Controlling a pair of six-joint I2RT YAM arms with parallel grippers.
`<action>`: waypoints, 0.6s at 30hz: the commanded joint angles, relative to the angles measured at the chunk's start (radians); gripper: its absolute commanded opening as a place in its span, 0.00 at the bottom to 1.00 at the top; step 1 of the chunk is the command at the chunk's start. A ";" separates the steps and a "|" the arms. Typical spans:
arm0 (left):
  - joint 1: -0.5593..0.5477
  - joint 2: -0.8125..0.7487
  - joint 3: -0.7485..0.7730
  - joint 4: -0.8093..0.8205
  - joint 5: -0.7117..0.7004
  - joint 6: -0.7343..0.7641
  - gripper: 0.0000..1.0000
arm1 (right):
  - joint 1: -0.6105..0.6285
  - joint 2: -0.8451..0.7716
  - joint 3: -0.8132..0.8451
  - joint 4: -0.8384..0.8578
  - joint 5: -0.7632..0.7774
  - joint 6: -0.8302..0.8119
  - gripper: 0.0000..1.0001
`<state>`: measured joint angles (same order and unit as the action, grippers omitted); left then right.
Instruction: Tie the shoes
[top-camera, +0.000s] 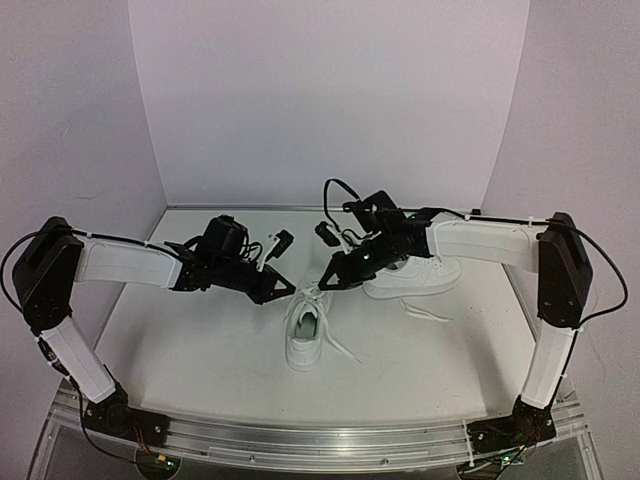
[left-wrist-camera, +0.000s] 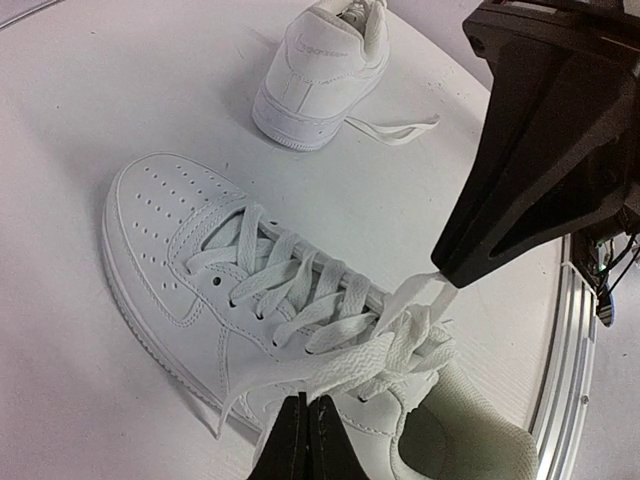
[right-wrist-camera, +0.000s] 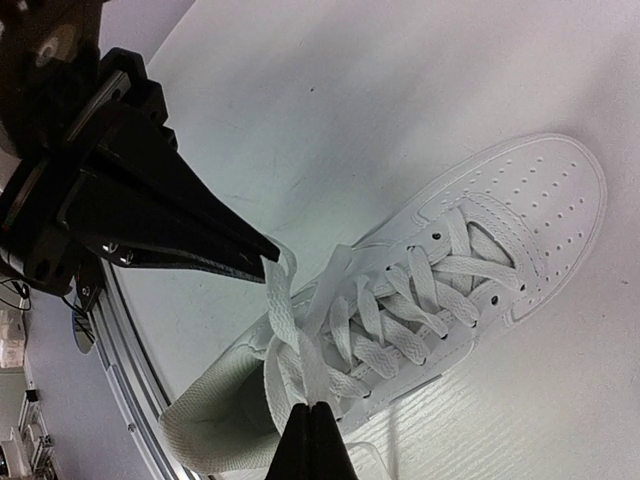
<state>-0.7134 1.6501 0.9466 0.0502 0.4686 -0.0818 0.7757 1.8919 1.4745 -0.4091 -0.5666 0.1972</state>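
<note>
One white shoe lies mid-table with its heel toward the near edge. Both grippers meet over its tongue. My left gripper is shut on a lace strand, which is pinched at its fingertips. My right gripper is shut on another lace strand at its own tips. The two strands cross in a loose tangle above the shoe's opening. The left wrist view shows the right gripper close by. The second shoe lies behind the right gripper, with a loose lace trailing on the table.
The white table has white walls at the back and both sides. A metal rail runs along the near edge. Cables loop above the right wrist. The second shoe also shows in the left wrist view, beyond the near shoe.
</note>
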 joint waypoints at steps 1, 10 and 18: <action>0.003 -0.039 0.008 0.007 -0.010 0.000 0.00 | 0.005 -0.049 -0.013 0.028 0.013 0.011 0.00; -0.009 -0.174 -0.035 0.020 -0.061 0.096 0.48 | 0.006 -0.032 -0.018 0.058 -0.036 0.032 0.00; -0.040 -0.317 -0.116 0.038 -0.144 0.380 0.53 | 0.006 -0.024 -0.021 0.072 -0.041 0.043 0.00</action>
<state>-0.7288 1.3771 0.8589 0.0622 0.3647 0.0951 0.7761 1.8904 1.4580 -0.3683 -0.5942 0.2319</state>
